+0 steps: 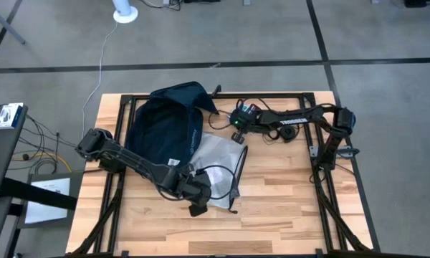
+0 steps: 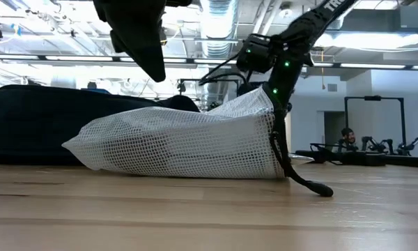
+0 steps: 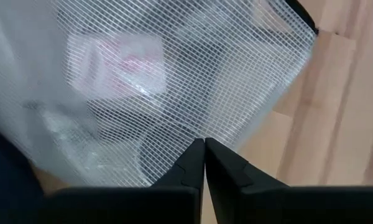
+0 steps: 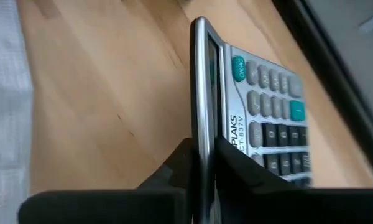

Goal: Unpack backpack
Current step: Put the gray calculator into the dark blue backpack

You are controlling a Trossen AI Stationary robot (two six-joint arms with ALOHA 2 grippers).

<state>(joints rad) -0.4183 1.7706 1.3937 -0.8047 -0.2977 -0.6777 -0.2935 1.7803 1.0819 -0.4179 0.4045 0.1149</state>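
A calculator is gripped by the right hand, just beside the backpack. The left hand is closed on nothing, over the mesh pouch on the counter.

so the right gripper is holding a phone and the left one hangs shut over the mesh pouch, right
Not a phone: the right wrist view shows the right gripper shut on a calculator, gripped by its edge. The rest holds: the left gripper hangs shut over the mesh pouch.

The mesh pouch lies on the table — right of the backpack, touching it.
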